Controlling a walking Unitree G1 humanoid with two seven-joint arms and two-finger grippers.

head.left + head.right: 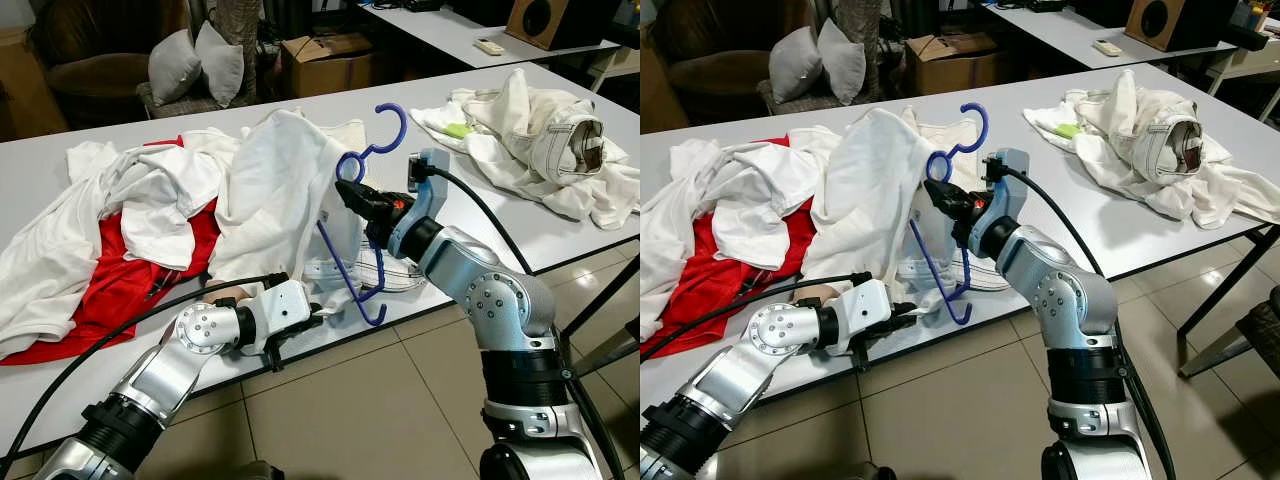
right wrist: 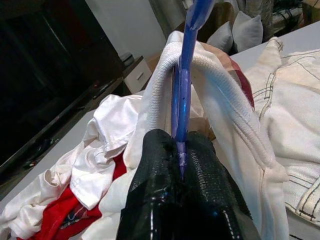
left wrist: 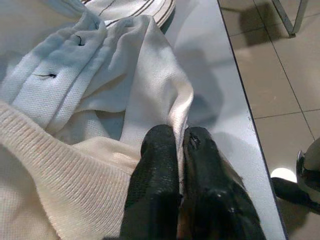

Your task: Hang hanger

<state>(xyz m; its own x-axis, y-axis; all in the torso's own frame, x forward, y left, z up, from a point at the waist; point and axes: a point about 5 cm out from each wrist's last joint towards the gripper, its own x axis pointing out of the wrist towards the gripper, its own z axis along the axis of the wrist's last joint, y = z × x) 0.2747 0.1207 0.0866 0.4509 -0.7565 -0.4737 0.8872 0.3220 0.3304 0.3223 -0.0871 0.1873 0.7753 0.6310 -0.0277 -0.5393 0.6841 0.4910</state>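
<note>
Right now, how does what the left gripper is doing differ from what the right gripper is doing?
The left gripper is shut on a fold of the white shirt, low at the table's near edge; the right gripper is shut on the blue hanger, holding it raised above the table with the hook up. The left arm reaches in low; the right arm is bent upward. Both are shut, working the same shirt.

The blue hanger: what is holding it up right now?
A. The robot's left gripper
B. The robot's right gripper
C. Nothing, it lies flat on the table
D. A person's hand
B: the right gripper is shut on the blue hanger, holding it upright with a white garment draped on it, while the left gripper pinches that garment's hem near the table edge.
</note>
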